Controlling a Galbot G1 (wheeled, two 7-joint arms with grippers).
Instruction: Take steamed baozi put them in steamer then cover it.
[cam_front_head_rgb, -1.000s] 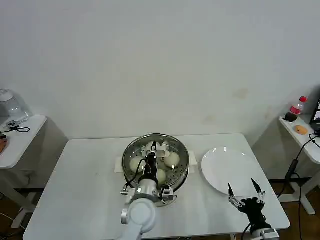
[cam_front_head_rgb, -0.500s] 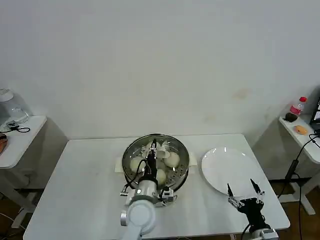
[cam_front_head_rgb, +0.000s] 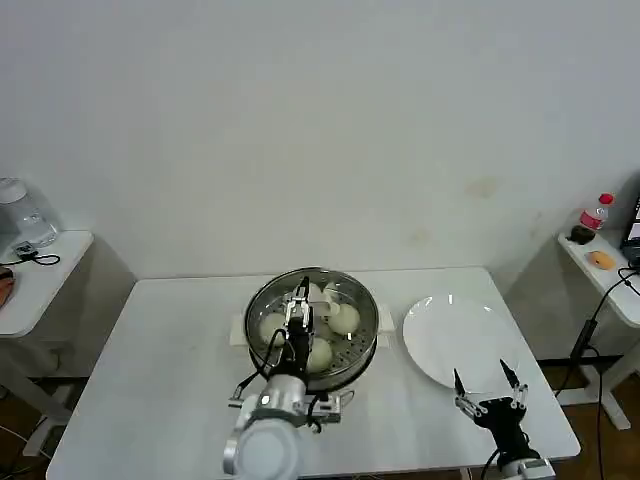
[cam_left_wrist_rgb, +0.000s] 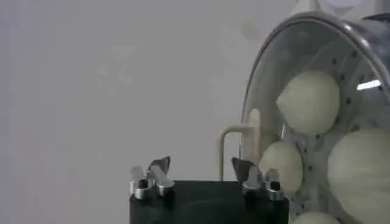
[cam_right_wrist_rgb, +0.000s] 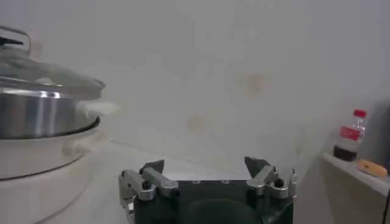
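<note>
Baozi (cam_front_head_rgb: 320, 352) sit under the cover (cam_front_head_rgb: 312, 310), whose handle the now released left claw (cam_front_head_rgb: 299, 308) has just let go.

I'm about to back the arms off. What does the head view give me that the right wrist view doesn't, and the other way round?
Head view adds: the left hand over the middle of the cover, the baozi seen through the glass, and the white plate beside the steamer.
Right wrist view adds: a side profile, with the cover sitting down on the steamer's rim.
Shared: steamer, cover, the open right hand holding nothing, and the red-capped bottle on the side table.
</note>
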